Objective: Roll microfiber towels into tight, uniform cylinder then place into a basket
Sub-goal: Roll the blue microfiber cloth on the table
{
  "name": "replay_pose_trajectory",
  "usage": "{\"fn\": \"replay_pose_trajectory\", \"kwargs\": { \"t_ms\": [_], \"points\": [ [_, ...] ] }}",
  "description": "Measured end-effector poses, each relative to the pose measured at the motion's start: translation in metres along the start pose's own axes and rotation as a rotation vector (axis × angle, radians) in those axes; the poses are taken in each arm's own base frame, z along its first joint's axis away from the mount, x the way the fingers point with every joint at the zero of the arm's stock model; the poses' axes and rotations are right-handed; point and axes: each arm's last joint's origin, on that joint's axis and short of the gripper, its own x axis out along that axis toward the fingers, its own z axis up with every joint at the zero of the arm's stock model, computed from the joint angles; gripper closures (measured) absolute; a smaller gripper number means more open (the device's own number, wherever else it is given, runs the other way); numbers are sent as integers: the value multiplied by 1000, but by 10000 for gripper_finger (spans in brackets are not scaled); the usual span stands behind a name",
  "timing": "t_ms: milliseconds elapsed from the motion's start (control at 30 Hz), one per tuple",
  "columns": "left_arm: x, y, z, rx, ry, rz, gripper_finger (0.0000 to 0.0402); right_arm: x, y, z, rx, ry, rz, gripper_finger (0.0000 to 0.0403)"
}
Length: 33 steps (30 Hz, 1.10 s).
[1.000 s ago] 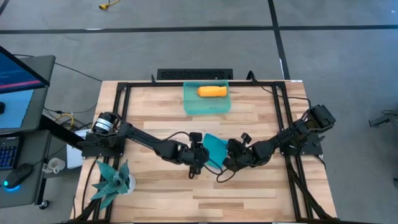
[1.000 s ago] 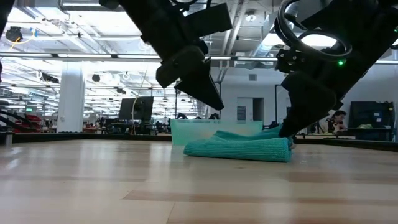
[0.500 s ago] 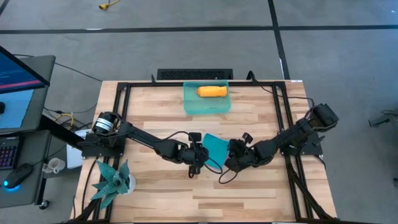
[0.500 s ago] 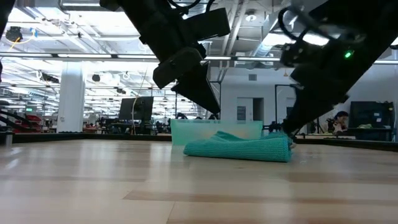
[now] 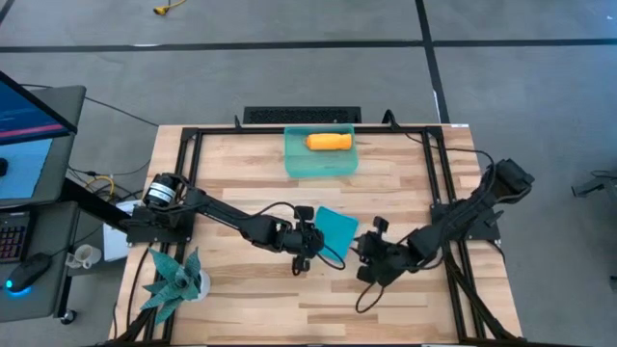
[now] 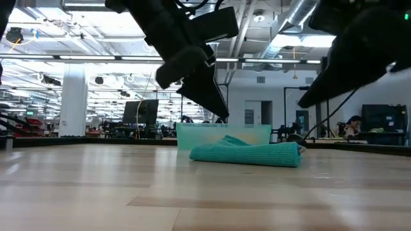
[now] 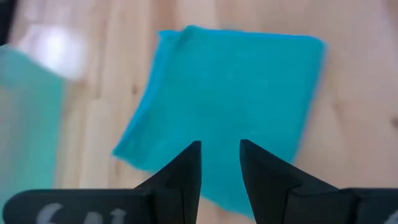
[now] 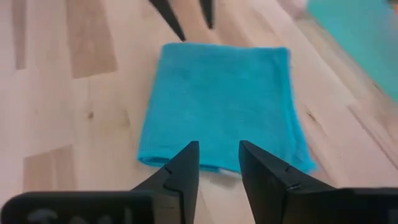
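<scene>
In the high view the teal towel (image 5: 336,227) lies folded flat just below the middle of the frame on the wooden surface (image 5: 241,173), while the orange towel (image 5: 328,142), rolled, sits in the basket (image 5: 320,164) at upper centre. The left tool (image 5: 303,253) hangs at the teal towel's left edge, fingers a narrow gap apart and holding nothing. The right tool (image 5: 371,258) sits just off its lower right corner, fingers likewise slightly apart and empty.
</scene>
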Motion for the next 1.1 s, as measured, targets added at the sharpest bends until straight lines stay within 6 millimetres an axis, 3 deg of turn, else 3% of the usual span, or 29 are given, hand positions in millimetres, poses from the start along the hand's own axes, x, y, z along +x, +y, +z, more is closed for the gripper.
{"fn": "replay_pose_trajectory", "kwargs": {
  "t_ms": [167, 300, 533, 933, 1100],
  "points": [
    [1, -6, 1, 62, -64, -116, 299, 22, 14, -2, -135, -41, 31, 268],
    [8, -10, -9, 112, -112, -157, 299, 36, 22, 1, -189, -79, 85, 269],
    [17, -7, -27, 127, -78, -145, 299, 43, 21, 1, -219, -62, 125, 275],
    [22, 1, -31, 66, -68, -173, 299, 76, 17, -10, -214, 62, 225, 374],
    [22, 1, -32, 58, -62, -177, 299, 81, 14, -7, -188, 87, 279, 397]
  ]
}}
